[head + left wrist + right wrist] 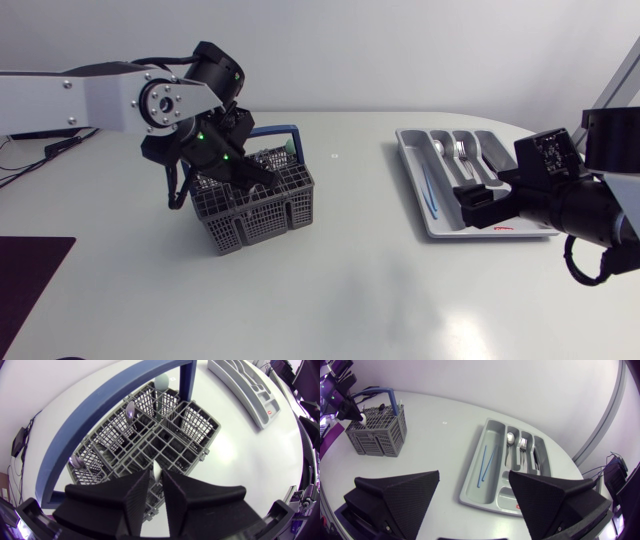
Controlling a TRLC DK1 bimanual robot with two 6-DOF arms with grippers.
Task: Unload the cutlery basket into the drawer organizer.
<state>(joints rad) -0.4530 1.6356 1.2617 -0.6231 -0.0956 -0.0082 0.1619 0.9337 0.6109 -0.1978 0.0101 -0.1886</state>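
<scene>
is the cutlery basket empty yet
Not empty. The cutlery basket holds at least two spoons, bowls up, in the compartments beside its blue handle.

white table [330,290] | dark patch [30,285] at its near-left corner

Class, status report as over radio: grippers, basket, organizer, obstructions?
Left gripper over cutlery basket, jaws narrowly open. Right gripper wide open by drawer organizer. Spoons inside basket. No obstruction seen.
</scene>
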